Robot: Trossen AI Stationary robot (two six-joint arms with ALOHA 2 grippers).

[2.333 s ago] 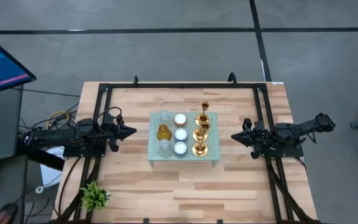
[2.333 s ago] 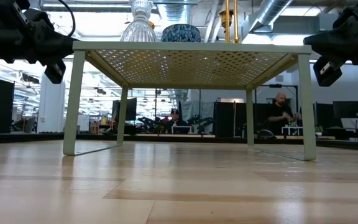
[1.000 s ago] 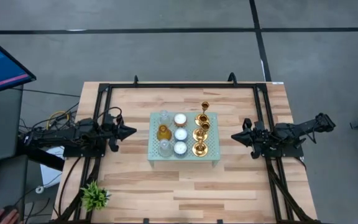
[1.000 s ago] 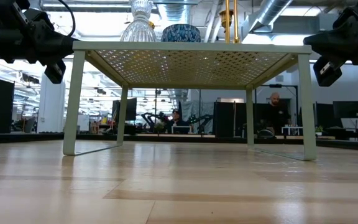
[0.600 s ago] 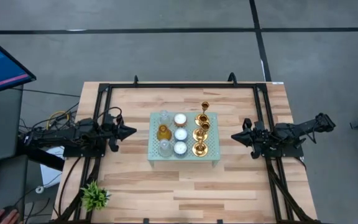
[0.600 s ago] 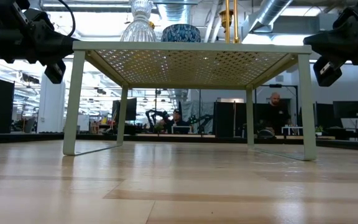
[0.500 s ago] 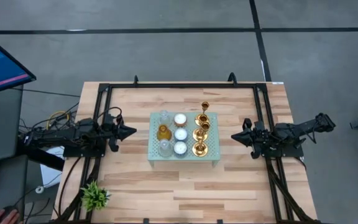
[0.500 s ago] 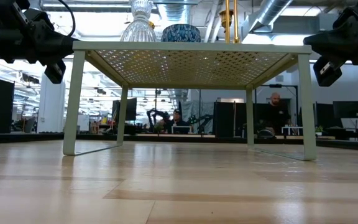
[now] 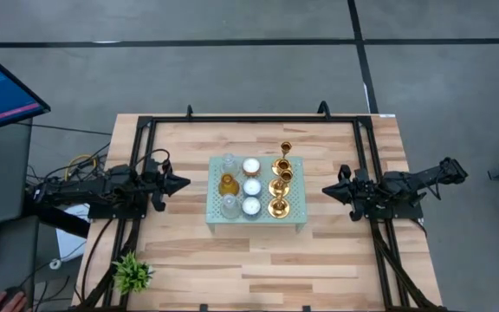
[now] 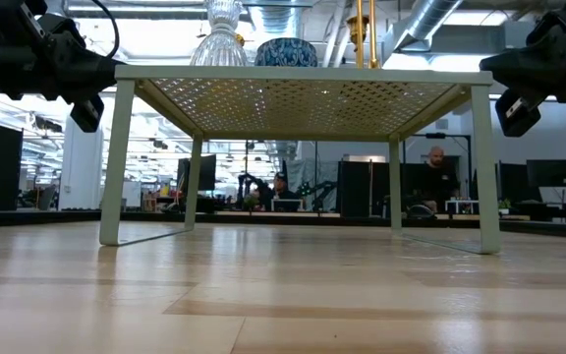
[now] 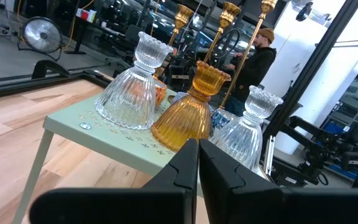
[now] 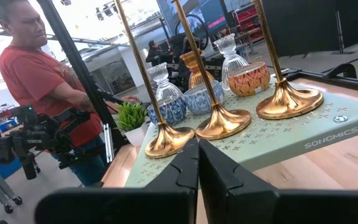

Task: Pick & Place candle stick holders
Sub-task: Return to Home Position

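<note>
Three gold candle stick holders stand upright on their round bases in a row along the right side of a mint-green perforated stand [image 9: 298, 208]: far [image 9: 286, 152], middle [image 9: 282, 178], near [image 9: 278, 206]. Their bases show in the right wrist view [image 12: 222, 126]. My left gripper [image 9: 186, 183] is shut and empty, left of the stand. My right gripper [image 9: 325, 190] is shut and empty, right of the stand, pointing at the candle stick holders. Both hover at about the height of the stand's top [image 10: 303, 74].
On the stand also stand two clear glass cups [image 9: 229, 163] and an amber one [image 9: 227, 184], plus three white tealights [image 9: 251, 186]. A small green plant [image 9: 132, 273] sits at the table's near left corner. A person in a red shirt [image 12: 39, 81] stands off the table's near left corner.
</note>
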